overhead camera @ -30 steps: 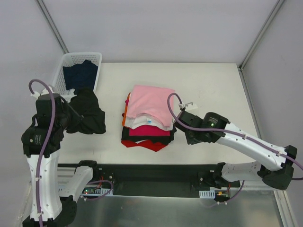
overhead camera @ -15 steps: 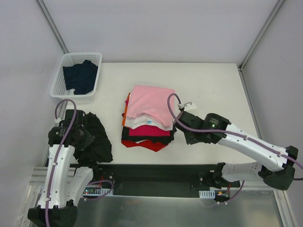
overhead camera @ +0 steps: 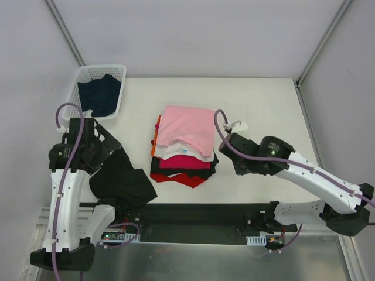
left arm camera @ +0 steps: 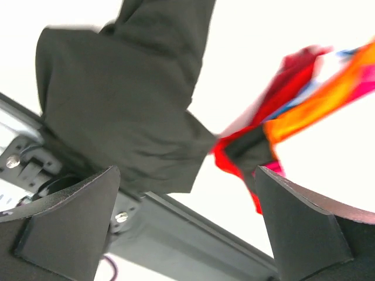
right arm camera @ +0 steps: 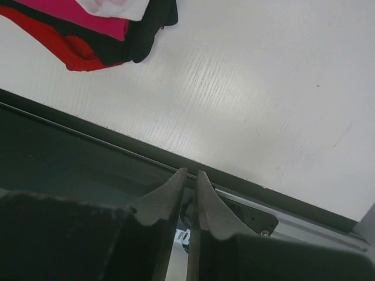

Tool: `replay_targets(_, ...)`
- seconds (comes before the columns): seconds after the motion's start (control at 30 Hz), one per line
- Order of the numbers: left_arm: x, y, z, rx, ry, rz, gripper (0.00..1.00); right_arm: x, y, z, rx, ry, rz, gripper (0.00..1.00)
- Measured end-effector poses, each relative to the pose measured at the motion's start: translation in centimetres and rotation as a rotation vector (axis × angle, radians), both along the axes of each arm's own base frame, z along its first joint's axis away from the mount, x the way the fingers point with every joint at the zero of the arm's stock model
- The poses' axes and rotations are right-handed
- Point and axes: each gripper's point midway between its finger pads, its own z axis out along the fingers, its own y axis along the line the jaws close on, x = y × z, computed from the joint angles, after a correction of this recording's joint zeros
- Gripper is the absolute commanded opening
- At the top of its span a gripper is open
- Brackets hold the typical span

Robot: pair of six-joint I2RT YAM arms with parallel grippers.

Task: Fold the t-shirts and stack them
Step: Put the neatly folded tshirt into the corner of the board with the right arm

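A black t-shirt [overhead camera: 123,181] [left arm camera: 117,105] lies loose and crumpled at the near-left of the table, its lower part over the front edge. My left gripper [overhead camera: 104,151] [left arm camera: 186,175] hovers just above and left of it, wide open, with nothing between its fingers. A stack of folded t-shirts [overhead camera: 186,137] sits mid-table: pink on top, then white, magenta, black and red, with orange at its left side. The stack [left arm camera: 304,99] shows blurred in the left wrist view, and its red near corner [right arm camera: 70,47] shows in the right wrist view. My right gripper [overhead camera: 234,167] [right arm camera: 190,172] is just right of the stack, its fingers a narrow slit apart and empty.
A white basket [overhead camera: 101,66] at the back left holds a dark navy t-shirt [overhead camera: 99,93]. A dark rail [overhead camera: 193,213] [right arm camera: 88,152] runs along the table's near edge. Bare white table [overhead camera: 263,105] lies to the right of the stack.
My left gripper opened and let go of the black t-shirt, which dropped and spread toward the near edge. My right gripper rose slightly, and its fingers parted a little.
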Motion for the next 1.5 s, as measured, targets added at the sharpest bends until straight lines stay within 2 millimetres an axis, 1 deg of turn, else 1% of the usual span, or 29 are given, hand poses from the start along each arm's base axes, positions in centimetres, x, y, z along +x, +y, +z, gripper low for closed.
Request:
replay_targets(0.03,0.4,0.0,1.1,-0.003,-0.033,0.003,1.0,0.4,0.4,0.9,-0.007,-0.003,0.009,0.02)
replay_targets(0.07,0.8,-0.1,2.7,-0.006,-0.078,0.006,0.99,1.2,1.2,2.3,0.005,-0.018,0.016,0.01)
replay_targets(0.13,1.5,-0.2,6.1,-0.017,-0.183,0.01,0.99,3.7,4.0,6.4,0.07,-0.077,0.034,0.01)
replay_targets(0.17,1.7,-0.3,7.7,-0.021,-0.239,0.01,0.99,5.6,6.1,9.0,0.135,-0.13,0.039,0.01)
replay_targets(0.23,1.8,-0.6,9.9,-0.036,-0.319,0.001,0.99,7.5,8.6,11.2,0.2,-0.174,0.069,0.01)
replay_targets(0.27,1.6,-0.8,10.6,-0.046,-0.349,-0.007,0.99,8.1,9.6,11.7,0.215,-0.175,0.089,0.01)
replay_targets(0.33,0.9,-1.4,11.2,-0.071,-0.385,-0.029,0.99,8.8,11.5,11.7,0.239,-0.138,0.139,0.01)
replay_targets(0.4,0.7,-2.0,11.1,-0.096,-0.396,-0.055,0.99,9.8,14.2,10.9,0.256,-0.081,0.189,0.01)
replay_targets(0.47,0.7,-2.7,9.9,-0.125,-0.37,-0.087,0.99,10.7,16.4,9.3,0.257,-0.026,0.221,0.01)
replay_targets(0.53,1.2,-3.3,8.1,-0.148,-0.32,-0.117,0.99,11.6,18.0,7.0,0.239,0.042,0.241,0.01)
replay_targets(0.57,1.5,-3.6,7.0,-0.155,-0.285,-0.131,0.99,12.0,18.5,5.8,0.228,0.073,0.246,0.01)
replay_targets(0.63,2.7,-3.8,4.9,-0.159,-0.218,-0.157,0.99,12.8,19.0,3.3,0.193,0.127,0.244,0.06)
replay_targets(0.67,3.5,-3.8,3.8,-0.159,-0.183,-0.166,0.99,13.1,18.9,2.5,0.181,0.143,0.238,0.08)
replay_targets(0.77,6.0,-3.9,0.8,-0.159,-0.084,-0.194,0.99,14.0,17.4,1.2,0.161,0.179,0.197,0.37)
replay_targets(0.8,6.9,-3.9,0.0,-0.161,-0.057,-0.205,0.99,14.5,16.7,1.1,0.165,0.183,0.172,0.41)
replay_targets(0.83,7.8,-4.0,-0.8,-0.161,-0.036,-0.216,0.99,15.1,15.6,0.9,0.165,0.185,0.14,0.4)
replay_targets(0.87,8.6,-4.1,-1.4,-0.164,-0.02,-0.228,0.99,15.6,14.6,0.9,0.168,0.188,0.102,0.36)
replay_targets(0.9,9.4,-4.2,-1.9,-0.171,0.002,-0.239,0.99,16.4,13.3,0.9,0.173,0.187,0.057,0.12)
replay_targets(0.93,10.3,-4.3,-2.2,-0.173,0.011,-0.248,0.99,17.2,11.8,1.0,0.177,0.184,0.007,0.03)
replay_targets(1.0,12.5,-4.5,-2.6,-0.18,0.019,-0.271,0.99,18.7,8.3,1.2,0.178,0.169,-0.107,0.01)
replay_targets(1.07,14.9,-4.5,-3.1,-0.178,0.017,-0.291,0.86,19.7,5.2,1.1,0.164,0.157,-0.199,0.01)
replay_targets(1.13,17.1,-4.5,-3.6,-0.176,0.023,-0.3,0.78,20.0,3.2,0.6,0.138,0.158,-0.252,0.01)
replay_targets(1.17,18.1,-4.5,-4.0,-0.172,0.026,-0.305,0.76,19.8,2.6,0.1,0.123,0.167,-0.267,0.01)
replay_targets(1.2,18.7,-4.4,-4.3,-0.169,0.032,-0.311,0.68,19.5,2.2,-0.5,0.108,0.182,-0.275,0.01)
replay_targets(1.23,19.5,-4.3,-4.8,-0.164,0.038,-0.313,0.65,19.3,2.0,-1.1,0.097,0.196,-0.28,0.01)
replay_targets(1.33,21.3,-4.1,-6.3,-0.16,0.075,-0.304,0.59,18.0,1.5,-3.7,0.053,0.271,-0.292,0.01)
replay_targets(1.4,21.9,-4.0,-7.3,-0.16,0.105,-0.296,0.53,17.6,1.4,-4.8,0.041,0.304,-0.299,0.01)
replay_targets(1.43,22.2,-4.0,-7.9,-0.16,0.122,-0.293,0.43,17.5,1.4,-5.1,0.04,0.315,-0.305,0.01)
replay_targets(1.5,22.2,-4.0,-9.3,-0.167,0.163,-0.287,0.32,17.2,1.6,-5.6,0.048,0.336,-0.314,0.01)
